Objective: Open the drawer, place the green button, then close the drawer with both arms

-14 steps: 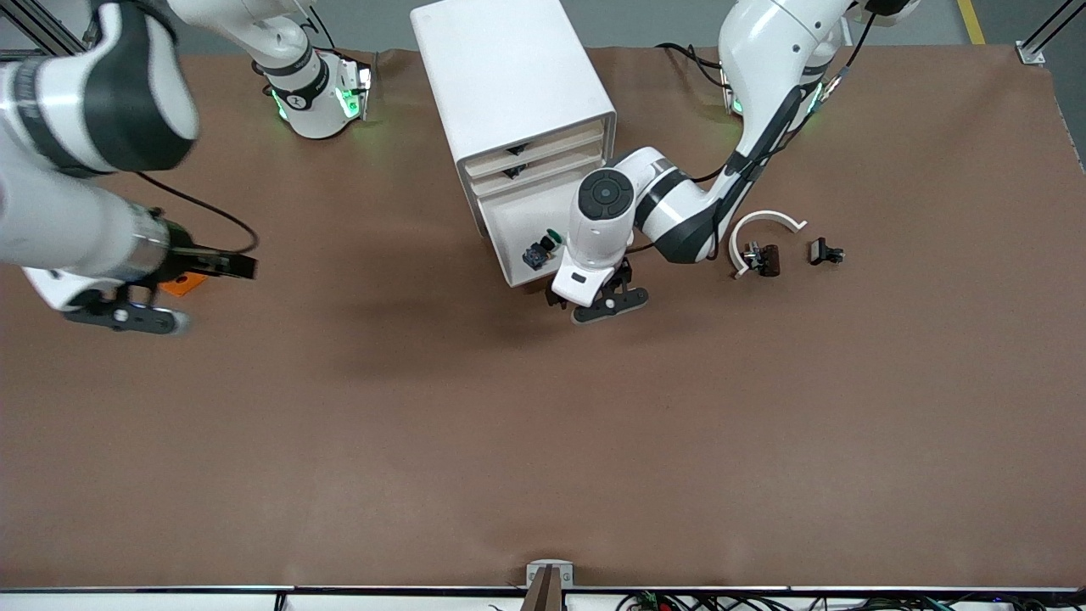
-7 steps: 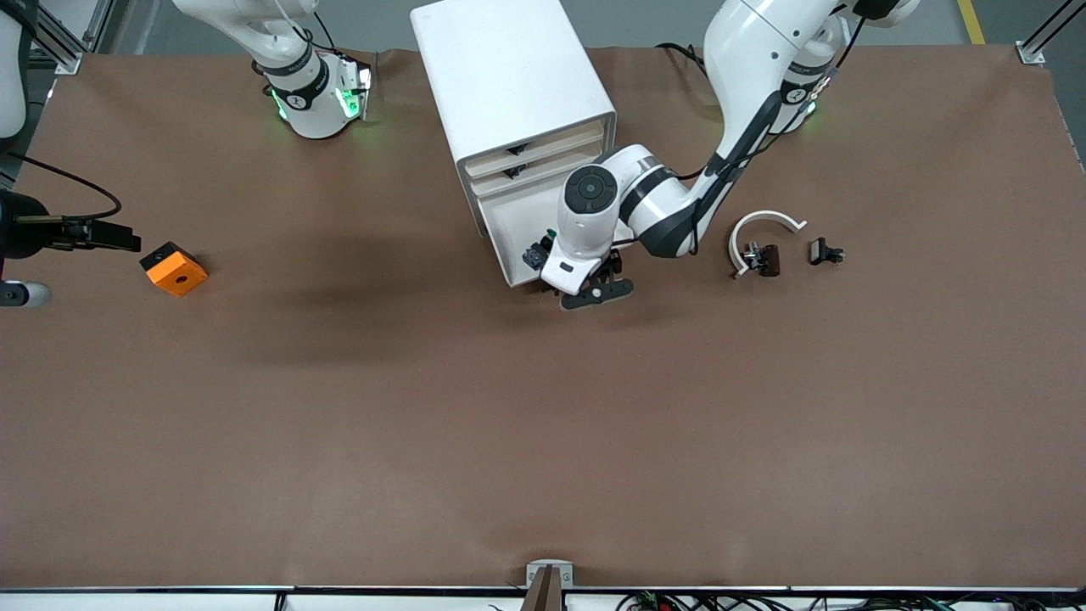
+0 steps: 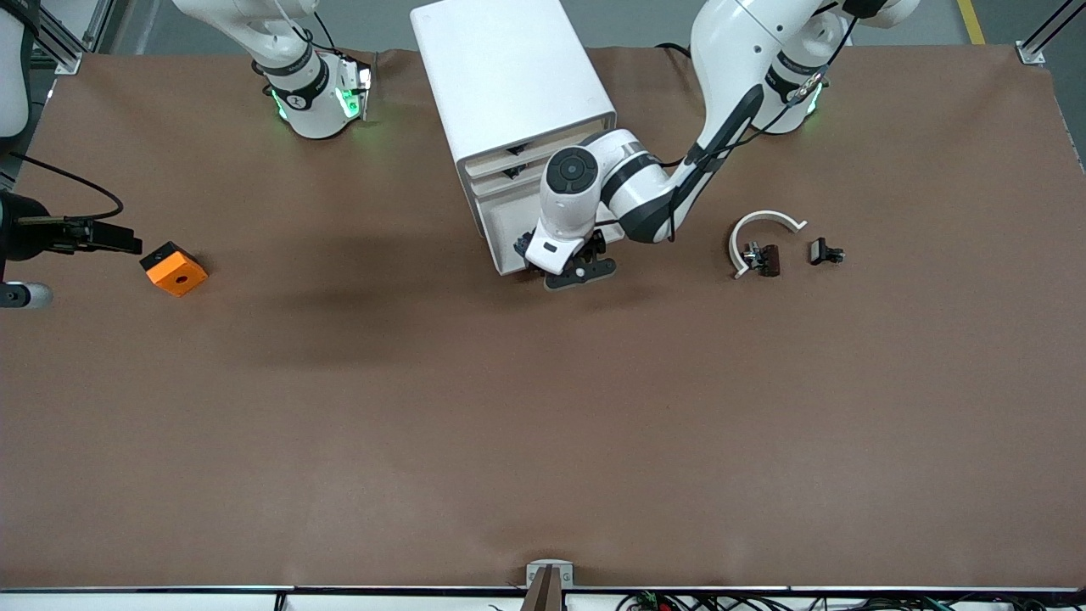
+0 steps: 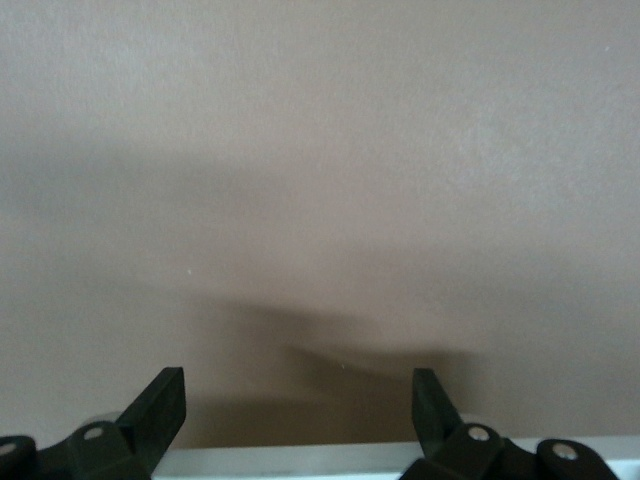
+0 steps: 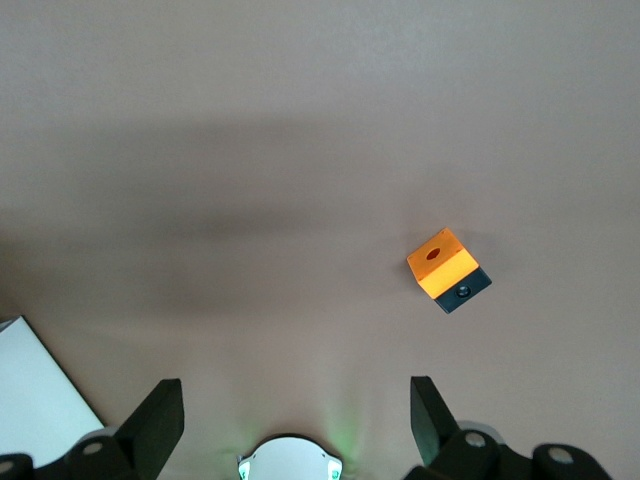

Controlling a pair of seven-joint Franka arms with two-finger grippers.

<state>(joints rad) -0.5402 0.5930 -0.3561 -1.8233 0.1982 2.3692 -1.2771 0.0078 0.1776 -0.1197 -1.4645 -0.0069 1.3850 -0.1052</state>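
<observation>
The white cabinet (image 3: 509,76) stands mid-table near the arms' bases. Its third drawer (image 3: 499,242) sticks out a short way, showing a strip of white tray. My left gripper (image 3: 577,270) is open, right at the drawer's front edge, nearer the front camera. In the left wrist view the drawer's white front edge (image 4: 300,460) lies between the open fingers of the left gripper (image 4: 300,385), with nothing held. The button is hidden under the left arm's wrist. My right gripper (image 5: 296,395) hangs open and empty over the right arm's end of the table.
An orange cube with a hole (image 3: 174,268) lies at the right arm's end, also seen as the orange cube (image 5: 447,270). A white ring (image 3: 764,227) and small black clips (image 3: 764,257) lie toward the left arm's end.
The left gripper moved toward the cabinet, and the drawer slid in with it, the left arm's wrist covering the button. The right arm pulled back to its end of the table, uncovering the orange cube.
</observation>
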